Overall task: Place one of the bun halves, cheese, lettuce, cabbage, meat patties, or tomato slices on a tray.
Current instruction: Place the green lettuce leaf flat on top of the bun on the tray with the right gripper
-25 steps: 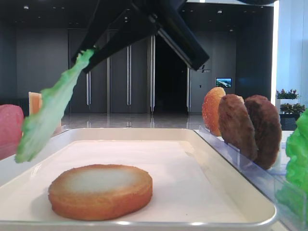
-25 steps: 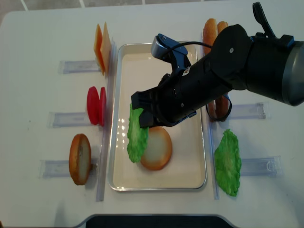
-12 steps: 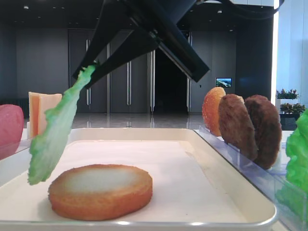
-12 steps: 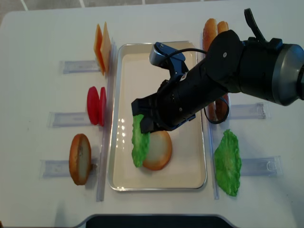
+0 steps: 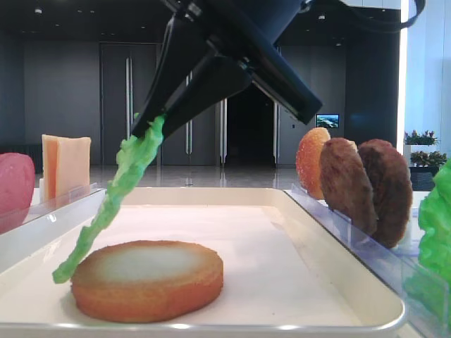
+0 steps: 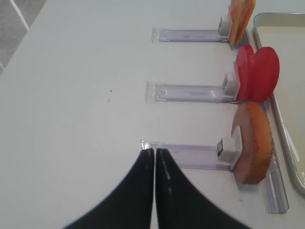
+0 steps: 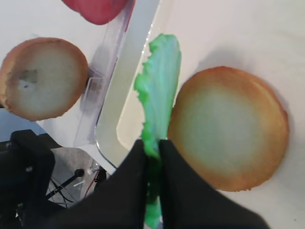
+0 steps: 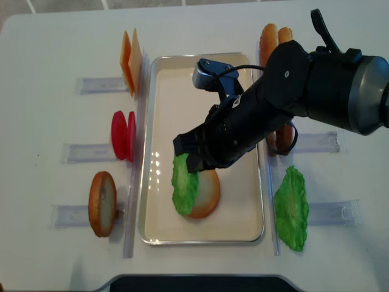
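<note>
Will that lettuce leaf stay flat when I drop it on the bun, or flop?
Probably flops: the lettuce leaf, pinched at one edge by the right gripper, hangs in a slight curve. It looks thin and light, so it may land skewed. Its tip sits beside the bun, so it could slide onto the tray.

Seen low, from the near edge of the tray (image 5: 338,282): one bun half (image 5: 146,279) flat on the floor toward the near left corner. Above it, the right gripper (image 5: 149,128) pinching a lettuce (image 5: 113,198) leaf by its top, the leaf hanging slantwise, its lower tip at the bun's left edge, perhaps touching. Beyond the right rim, another bun half (image 5: 311,162) and two meat patties (image 5: 366,186) standing upright. Beyond the left rim, cheese (image 5: 65,164) and a tomato slice (image 5: 14,186).
</note>
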Robot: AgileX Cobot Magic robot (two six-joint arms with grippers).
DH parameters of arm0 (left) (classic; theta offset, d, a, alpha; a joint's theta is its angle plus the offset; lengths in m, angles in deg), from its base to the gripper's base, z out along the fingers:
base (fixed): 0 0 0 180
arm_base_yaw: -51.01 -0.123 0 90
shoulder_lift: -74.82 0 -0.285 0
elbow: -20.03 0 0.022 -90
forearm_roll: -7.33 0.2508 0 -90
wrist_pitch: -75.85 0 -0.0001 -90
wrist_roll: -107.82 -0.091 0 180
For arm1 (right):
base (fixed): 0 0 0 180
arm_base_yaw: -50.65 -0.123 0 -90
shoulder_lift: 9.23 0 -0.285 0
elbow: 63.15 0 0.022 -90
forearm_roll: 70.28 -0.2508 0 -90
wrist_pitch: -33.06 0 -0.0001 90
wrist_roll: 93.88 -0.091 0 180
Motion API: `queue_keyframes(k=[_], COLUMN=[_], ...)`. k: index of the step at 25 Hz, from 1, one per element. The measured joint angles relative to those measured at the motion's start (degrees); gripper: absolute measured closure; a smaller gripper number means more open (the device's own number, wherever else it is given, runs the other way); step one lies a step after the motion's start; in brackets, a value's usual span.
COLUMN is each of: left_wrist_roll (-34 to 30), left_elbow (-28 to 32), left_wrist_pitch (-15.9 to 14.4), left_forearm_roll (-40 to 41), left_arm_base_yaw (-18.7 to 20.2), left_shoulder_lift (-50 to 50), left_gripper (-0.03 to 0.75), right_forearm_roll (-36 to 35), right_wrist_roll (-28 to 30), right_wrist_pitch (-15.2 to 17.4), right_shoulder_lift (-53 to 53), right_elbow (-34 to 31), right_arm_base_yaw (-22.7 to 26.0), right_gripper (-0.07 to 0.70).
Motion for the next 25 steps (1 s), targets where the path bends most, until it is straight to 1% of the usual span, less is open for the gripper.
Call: queue_keyframes(k=[10, 25], left_wrist_roll=[0.0, 0.0], left_elbow=[0.0, 0.0], left_wrist_pitch=[0.0, 0.0], left_forearm_roll=[0.0, 0.0], left_arm_base_yaw=[0.0, 0.0], left_shoulder_lift=[0.0, 0.0], left_gripper=[0.716, 0.716], right_forearm_roll=[7.3, 11.4], right_wrist_roll=[-3.2, -4.0], right_wrist_pitch=[-1.0, -2.0], right_shoulder_lift=[0.0, 0.0], right_elbow=[0.0, -1.1], right_arm_base_yaw=[0.0, 0.0], right_gripper=[0.572, 0.572])
